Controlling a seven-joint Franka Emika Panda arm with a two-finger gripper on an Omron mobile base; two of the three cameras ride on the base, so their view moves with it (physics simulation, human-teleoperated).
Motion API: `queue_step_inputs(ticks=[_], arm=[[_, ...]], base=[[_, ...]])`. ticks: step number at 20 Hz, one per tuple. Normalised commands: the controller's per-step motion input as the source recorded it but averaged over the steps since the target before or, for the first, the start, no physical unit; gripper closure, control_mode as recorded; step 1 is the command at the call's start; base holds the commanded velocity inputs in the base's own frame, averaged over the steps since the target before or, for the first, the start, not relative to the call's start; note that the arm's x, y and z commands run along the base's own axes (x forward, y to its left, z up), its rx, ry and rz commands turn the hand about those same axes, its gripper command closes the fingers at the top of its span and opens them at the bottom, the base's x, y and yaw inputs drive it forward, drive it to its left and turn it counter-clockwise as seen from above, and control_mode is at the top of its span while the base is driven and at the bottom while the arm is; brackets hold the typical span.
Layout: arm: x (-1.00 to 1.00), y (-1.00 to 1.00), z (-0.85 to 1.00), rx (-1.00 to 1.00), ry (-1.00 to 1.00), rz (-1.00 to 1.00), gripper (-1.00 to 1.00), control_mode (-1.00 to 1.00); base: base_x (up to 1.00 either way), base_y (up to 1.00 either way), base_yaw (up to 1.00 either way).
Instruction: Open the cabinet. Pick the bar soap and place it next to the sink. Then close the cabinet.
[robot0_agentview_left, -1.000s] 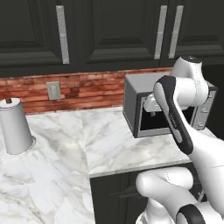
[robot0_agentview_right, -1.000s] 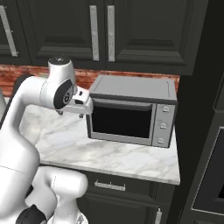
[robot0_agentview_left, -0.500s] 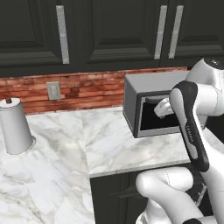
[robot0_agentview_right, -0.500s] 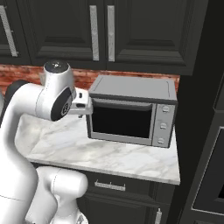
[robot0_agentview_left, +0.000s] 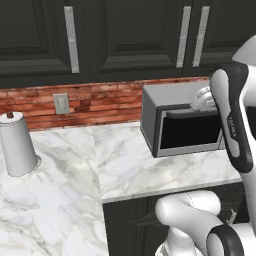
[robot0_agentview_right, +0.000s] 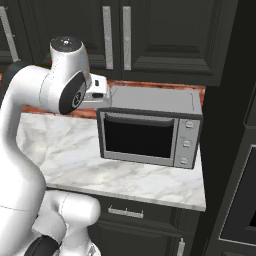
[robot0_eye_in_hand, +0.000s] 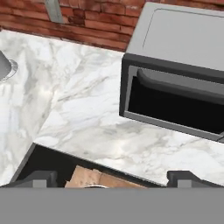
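Black wall cabinet doors (robot0_agentview_left: 135, 35) (robot0_agentview_right: 175, 35) with long silver bar handles (robot0_agentview_left: 185, 36) (robot0_agentview_right: 126, 37) run above the counter, all shut. I cannot tell which door is the task's cabinet. The bar soap and the sink are out of view. My gripper (robot0_eye_in_hand: 111, 179) is open, with its two dark fingertips (robot0_eye_in_hand: 41, 177) far apart and nothing between them. It looks down on the marble counter's front edge, left of the microwave. The white hand (robot0_agentview_left: 200, 97) (robot0_agentview_right: 95, 92) sits level with the microwave's top left corner, partly behind my arm.
A grey microwave (robot0_agentview_left: 182, 125) (robot0_agentview_right: 150, 130) (robot0_eye_in_hand: 175, 83) stands on the marble counter (robot0_agentview_left: 125, 165) against the brick wall. A paper towel roll (robot0_agentview_left: 17, 145) and a wall outlet (robot0_agentview_left: 61, 103) are at the left. A tall dark oven column (robot0_agentview_right: 232, 150) bounds the counter's right end.
The arm has swung up and to the right in the left base view. The hand rose from in front of the microwave door to the level of its top. The gripper stayed open.
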Motion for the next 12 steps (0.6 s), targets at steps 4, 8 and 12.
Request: queue_step_inputs(ticks=[4,8,12], arm=[[0.15,0.0,0.53,-0.01,0.17,-0.21,-1.0,-1.0],[0.04,0.0,0.45,0.0,0.05,-0.27,-1.0,-1.0],[0.01,0.0,0.02,0.09,-0.11,-0.21,-1.0,-1.0]], base=[[0.0,0.0,0.0],[0.0,0.0,0.0],[0.0,0.0,0.0]])
